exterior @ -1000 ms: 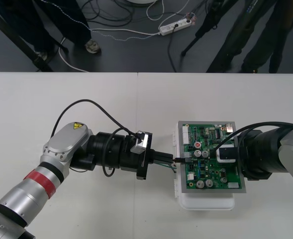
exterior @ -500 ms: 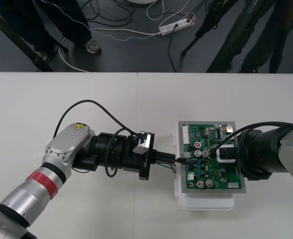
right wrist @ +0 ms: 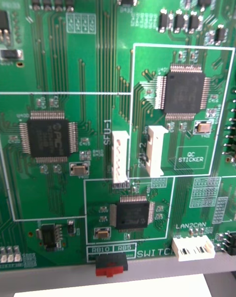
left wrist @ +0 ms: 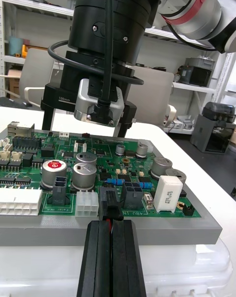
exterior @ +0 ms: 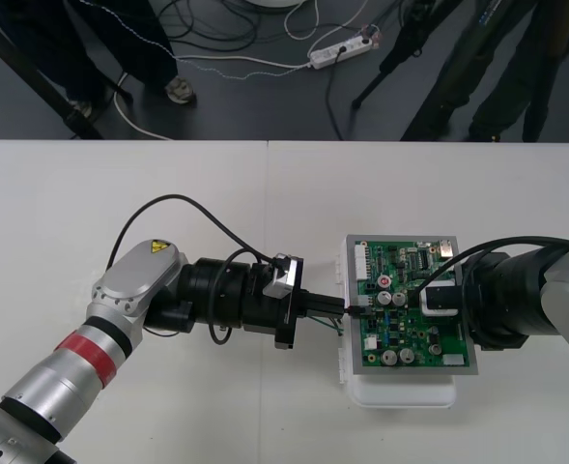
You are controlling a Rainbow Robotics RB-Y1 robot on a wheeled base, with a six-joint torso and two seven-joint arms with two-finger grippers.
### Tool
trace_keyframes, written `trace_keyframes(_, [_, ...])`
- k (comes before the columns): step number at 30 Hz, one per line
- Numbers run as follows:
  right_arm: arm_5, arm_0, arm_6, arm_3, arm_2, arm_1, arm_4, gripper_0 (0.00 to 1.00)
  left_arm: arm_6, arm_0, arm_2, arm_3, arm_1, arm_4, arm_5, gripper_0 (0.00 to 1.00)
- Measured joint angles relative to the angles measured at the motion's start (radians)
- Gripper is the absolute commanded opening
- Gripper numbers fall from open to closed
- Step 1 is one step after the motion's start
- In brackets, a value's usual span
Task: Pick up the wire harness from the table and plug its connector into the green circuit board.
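The left gripper point(left wrist: 111, 228) reaches in level from the left side of the table point(exterior: 168, 193), and its black fingers point(left wrist: 98, 257) are pressed together on the wire harness point(left wrist: 111, 217). Red and black wires show between the fingers, and the small black plug point(left wrist: 110, 204) projects just ahead of the tips. The plug sits at a black header on the left edge of the green circuit board point(exterior: 410, 290), beside a second black connector. Whether it is fully seated cannot be determined. The low, level approach probably serves to line the plug up with the header so that it can be pushed straight in. The right gripper point(left wrist: 88, 128) stands at the right edge of the board. Its two fingers are spread well apart, nothing is held between them, and their tips are down near the table just beyond the board. This posture likely steadies the board against the push from the left. The board rests on a white base point(exterior: 400, 391) on the right half of the plain light table. Beyond the far edge of the table lies dark floor carrying loose cables and a white power strip point(exterior: 340, 50).
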Motion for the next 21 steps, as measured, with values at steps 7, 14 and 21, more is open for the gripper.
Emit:
trace_keyframes(7, [0.0,0.0,0.0,0.0,0.0,0.0,0.0,1.0,0.0,0.0,0.0,0.0,0.0,0.0,0.0,0.0])
trace_keyframes(14, [0.0,0.0,0.0,0.0,0.0,0.0,0.0,1.0,0.0,0.0,0.0,0.0,0.0,0.0,0.0,0.0])
trace_keyframes(21, [0.0,0.0,0.0,0.0,0.0,0.0,0.0,1.0,0.0,0.0,0.0,0.0,0.0,0.0,0.0,0.01])
